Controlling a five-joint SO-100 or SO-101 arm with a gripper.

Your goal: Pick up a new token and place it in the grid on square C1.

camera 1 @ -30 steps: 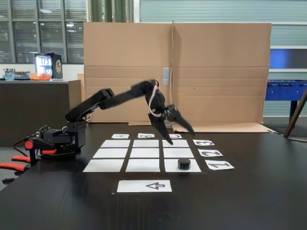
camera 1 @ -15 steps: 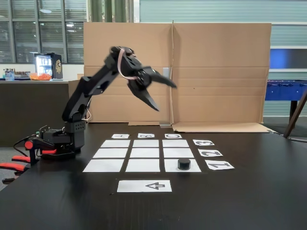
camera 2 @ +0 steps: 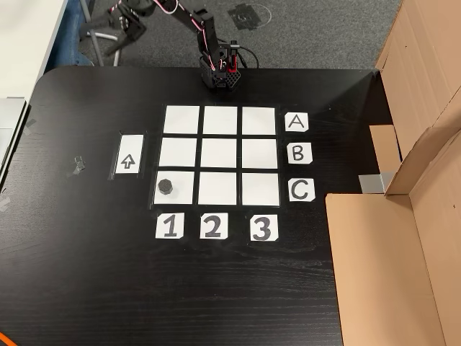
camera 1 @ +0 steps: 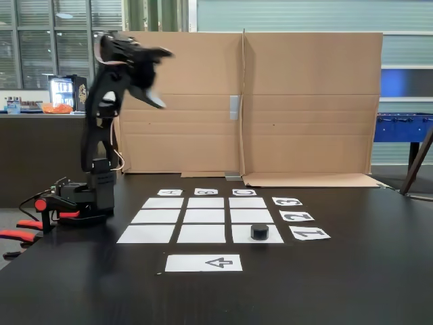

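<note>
The black token [camera 1: 260, 231] lies on square C1 [camera 1: 240, 234], the near right cell of the white paper grid [camera 1: 205, 217] in the fixed view. In the other view the token [camera 2: 166, 187] lies on the cell [camera 2: 184, 196] in line with the "C" and "1" cards, at the lower left corner of the grid [camera 2: 220, 154]. My gripper [camera 1: 161, 76] is raised high at the upper left, far from the grid. It is open and holds nothing, and it is slightly blurred.
A white sheet with a printed arrow [camera 1: 203, 263] lies in front of the grid. The arm's base [camera 1: 81, 200] stands left of the grid, and cardboard walls [camera 1: 304, 101] close off the back. Number cards [camera 1: 309, 233] lie to the right.
The arm has swung up and back to the left, away from the grid, with the gripper still open. The token has not moved from its cell.
</note>
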